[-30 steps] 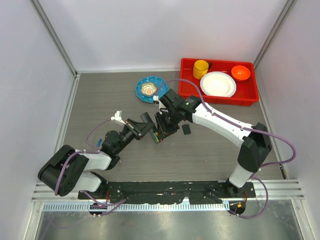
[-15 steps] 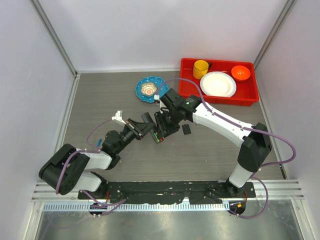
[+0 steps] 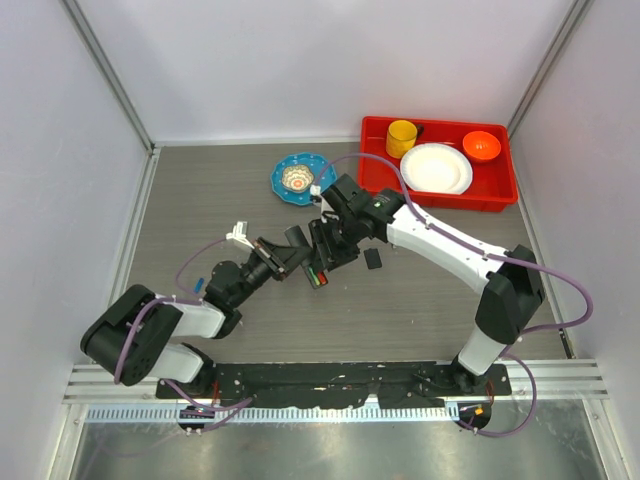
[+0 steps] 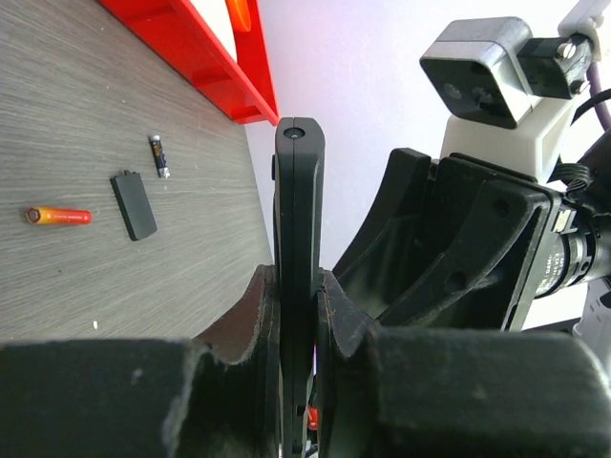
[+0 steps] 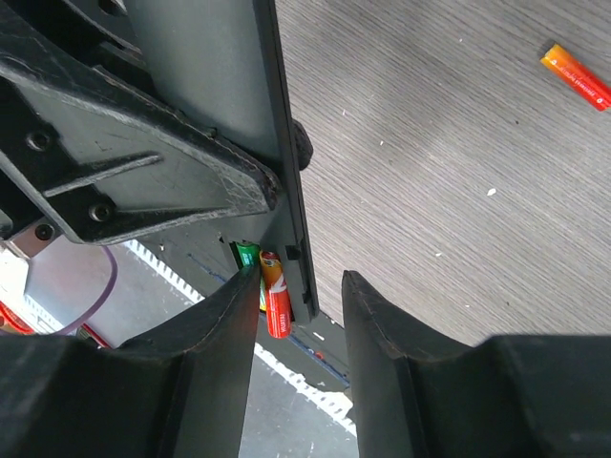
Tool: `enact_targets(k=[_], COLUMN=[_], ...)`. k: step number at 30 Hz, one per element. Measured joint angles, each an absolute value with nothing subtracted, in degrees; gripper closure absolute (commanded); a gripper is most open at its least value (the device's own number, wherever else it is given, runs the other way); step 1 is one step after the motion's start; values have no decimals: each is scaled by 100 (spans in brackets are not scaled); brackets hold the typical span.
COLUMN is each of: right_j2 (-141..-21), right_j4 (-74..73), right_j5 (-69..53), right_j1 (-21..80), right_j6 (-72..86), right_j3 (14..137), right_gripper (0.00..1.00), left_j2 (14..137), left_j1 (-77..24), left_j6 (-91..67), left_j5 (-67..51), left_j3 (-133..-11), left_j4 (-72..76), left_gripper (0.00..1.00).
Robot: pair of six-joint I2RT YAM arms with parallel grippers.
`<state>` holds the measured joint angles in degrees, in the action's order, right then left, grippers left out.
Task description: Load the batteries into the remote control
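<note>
The left gripper is clamped on the remote control, held on edge. The right gripper stands half parted and empty beside a battery that seems seated in the remote. Next it should fetch the loose battery off the table.

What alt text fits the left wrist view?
The left hand clamps the slim black remote control edge-on at centre, the right hand close beside it. At image left, on the table, lie an orange-red battery, a flat black piece and a small dark cylinder.
</note>
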<state>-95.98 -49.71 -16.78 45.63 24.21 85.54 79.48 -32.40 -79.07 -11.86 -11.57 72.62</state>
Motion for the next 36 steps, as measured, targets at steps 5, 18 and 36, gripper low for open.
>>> enact_targets(k=[5,18,36], right_j2=[-9474,-8311,-6045], right_j4=[-4936,-4274,104], right_j5=[-1678,-1188,-2268], right_j1=[4563,4558,3430], right_j6=[2423,2425,4263], right_j3=[8565,8136,4233], right_gripper=[54,60,12], left_j2=[8012,8187,8582], left_j1=[-3267,-3275,-3273], left_j6=[-7909,-7933,-9166], left_j5=[-1247,-1262,-2174], left_j3=[-1181,-1286,-1758], left_j4=[7301,7354,7391], left_gripper=[100,100,100])
